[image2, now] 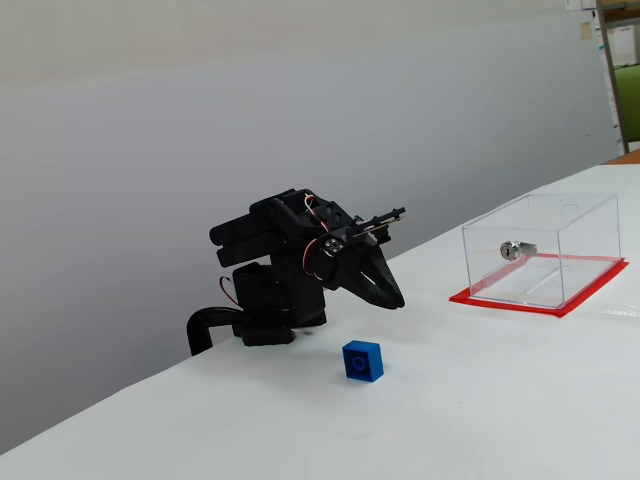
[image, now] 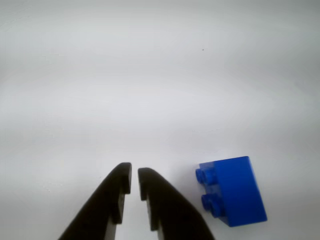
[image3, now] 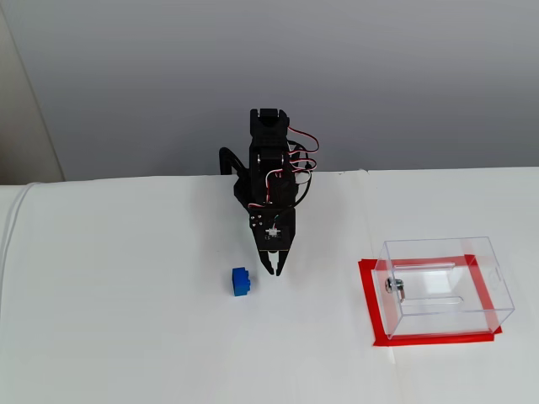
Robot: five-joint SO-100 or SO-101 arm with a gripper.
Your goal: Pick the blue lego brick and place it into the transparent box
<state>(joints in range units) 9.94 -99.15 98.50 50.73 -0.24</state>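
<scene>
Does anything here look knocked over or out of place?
Only slightly: the blue lego brick lies on its side, studs facing sideways, beside the nearly shut gripper. The transparent box sits upright.

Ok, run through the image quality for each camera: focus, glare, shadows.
Wrist view: soft and washed out, the white table nearly featureless, the gripper dark and blurred, the blue lego brick saturated but readable. In a fixed view the transparent box is sharp, with faint reflections on its walls. In another fixed view, lighting is even and shadows are weak under the brick.
</scene>
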